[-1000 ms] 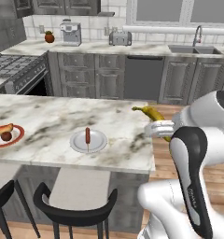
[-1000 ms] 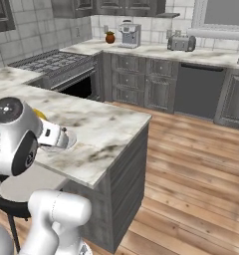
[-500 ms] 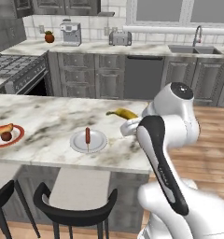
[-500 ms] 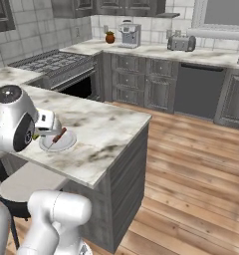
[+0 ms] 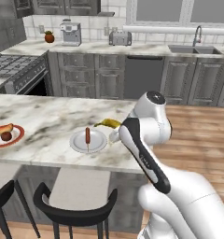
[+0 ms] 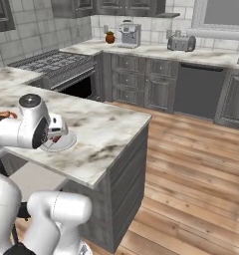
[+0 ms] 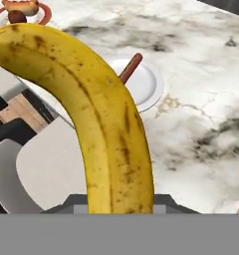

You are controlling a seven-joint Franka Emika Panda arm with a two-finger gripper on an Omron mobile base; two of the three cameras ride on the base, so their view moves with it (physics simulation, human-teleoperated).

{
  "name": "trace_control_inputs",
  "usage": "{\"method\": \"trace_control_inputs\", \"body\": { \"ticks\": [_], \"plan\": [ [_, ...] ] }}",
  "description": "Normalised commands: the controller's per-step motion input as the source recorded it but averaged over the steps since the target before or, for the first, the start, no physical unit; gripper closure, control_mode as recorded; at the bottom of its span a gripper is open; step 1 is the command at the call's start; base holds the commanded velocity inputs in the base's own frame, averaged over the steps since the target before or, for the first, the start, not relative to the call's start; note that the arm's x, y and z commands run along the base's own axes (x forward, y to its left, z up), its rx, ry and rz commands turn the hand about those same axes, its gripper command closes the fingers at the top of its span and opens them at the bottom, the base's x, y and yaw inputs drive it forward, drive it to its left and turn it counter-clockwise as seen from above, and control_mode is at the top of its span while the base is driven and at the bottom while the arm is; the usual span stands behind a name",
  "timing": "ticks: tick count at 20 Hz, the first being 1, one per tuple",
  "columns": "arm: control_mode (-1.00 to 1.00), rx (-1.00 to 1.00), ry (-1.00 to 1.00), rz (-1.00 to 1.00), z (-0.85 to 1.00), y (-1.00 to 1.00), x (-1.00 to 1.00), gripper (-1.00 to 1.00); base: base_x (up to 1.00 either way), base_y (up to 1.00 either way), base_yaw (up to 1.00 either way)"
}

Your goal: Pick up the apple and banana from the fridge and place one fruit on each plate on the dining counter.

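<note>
One banana (image 7: 109, 124), yellow with brown flecks, is clamped between the jaws of the gripper (image 5: 113, 135) and runs lengthwise away from the hand camera. In the left base view it hangs over the dining counter (image 5: 48, 116), just right of the pale grey-white plate (image 5: 97, 144), which carries a thin red-brown stick (image 5: 87, 136). The white arm (image 5: 144, 154) bends up from the lower right and folds back down, its hand low over the marble. Far left sits the red-rimmed plate (image 5: 18, 137) with the apple (image 5: 6, 136) and a hot-dog roll (image 5: 3, 129).
</note>
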Motion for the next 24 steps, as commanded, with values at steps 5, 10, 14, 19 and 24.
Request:
{"method": "trace_control_inputs", "body": {
  "ticks": [5, 10, 14, 19, 24],
  "plan": [
    [-1.0, -0.01, 0.08, 0.0, -0.48, 0.24, 0.97, 1.0, 0.0, 0.0, 0.0],
    [-1.0, -0.02, 0.13, 0.0, -0.52, 0.21, 0.9, 1.0, 0.0, 0.0, 0.0],
    [-1.0, -0.01, 0.15, 0.0, -0.38, 0.21, 0.84, 1.0, 0.0, 0.0, 0.0],
    [-1.0, -0.02, 0.16, -0.01, -0.43, 0.2, 0.65, 1.0, 0.0, 0.0, 0.0],
    [-1.0, -0.03, 0.1, 0.0, -0.41, 0.23, 0.37, 1.0, 0.0, 0.0, 0.0]
  ]
}}
